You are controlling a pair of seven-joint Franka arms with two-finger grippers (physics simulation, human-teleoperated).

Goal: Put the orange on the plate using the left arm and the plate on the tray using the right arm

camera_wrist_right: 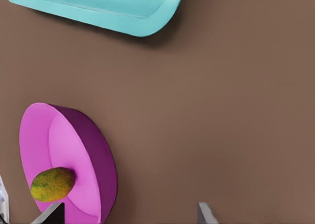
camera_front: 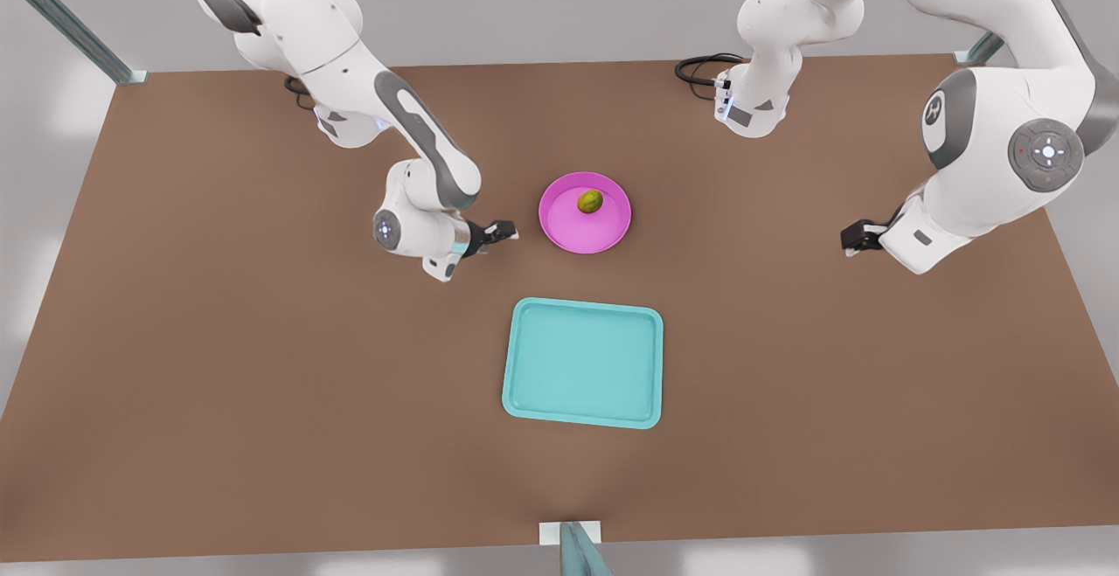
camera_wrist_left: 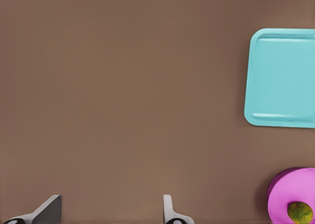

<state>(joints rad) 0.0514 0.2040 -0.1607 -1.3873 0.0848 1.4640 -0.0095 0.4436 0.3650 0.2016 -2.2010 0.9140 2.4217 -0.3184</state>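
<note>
Orange (camera_front: 590,201) on plate (camera_front: 568,235), plate on table (camera_front: 262,384), apart from tray (camera_front: 581,419). Right gripper (camera_front: 505,230) beside plate, fingers spread, empty. Left gripper (camera_front: 852,239) well off, spread, empty.

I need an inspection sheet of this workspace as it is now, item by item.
Surface: brown flat tabletop, no spills or marks seen.
Job's things: small yellow-green bumpy orange lies on the round magenta plate; the plate rests on the table, apart from the turquoise rectangular tray, which holds nothing.
Clutter: nothing seen.
Grippers: right gripper is open, low beside the plate on the front view's left, not touching it; left gripper is open, waiting farther off on the front view's right.
Cables: black cable loops lie by the arm bases, away from the job's things.
Surroundings: grey metal frame posts at the table corners, pale floor.
</note>
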